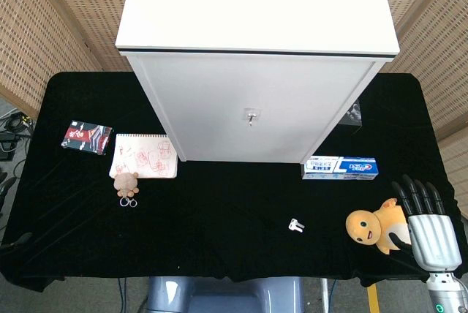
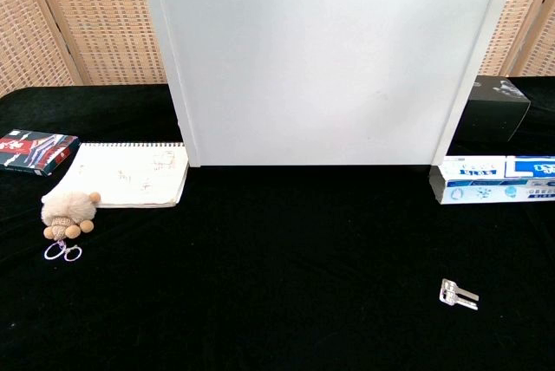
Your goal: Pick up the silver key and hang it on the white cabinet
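Head view: we find the silver key [image 1: 294, 224] lying untouched at lower centre, our right hand [image 1: 428, 223] spread and empty at lower right, the white cabinet [image 1: 252, 108] hook [image 1: 251, 116] bare, so nothing is done.

Matt black cloth covers the tabletop [image 1: 219, 218], the white cabinet [image 1: 256, 108] looks smooth and faintly glossy, the silver key [image 1: 294, 225] left of the right hand's dark fingers [image 1: 417, 194] is shiny metal, and the keychain toy [image 2: 68, 211] is fuzzy plush.
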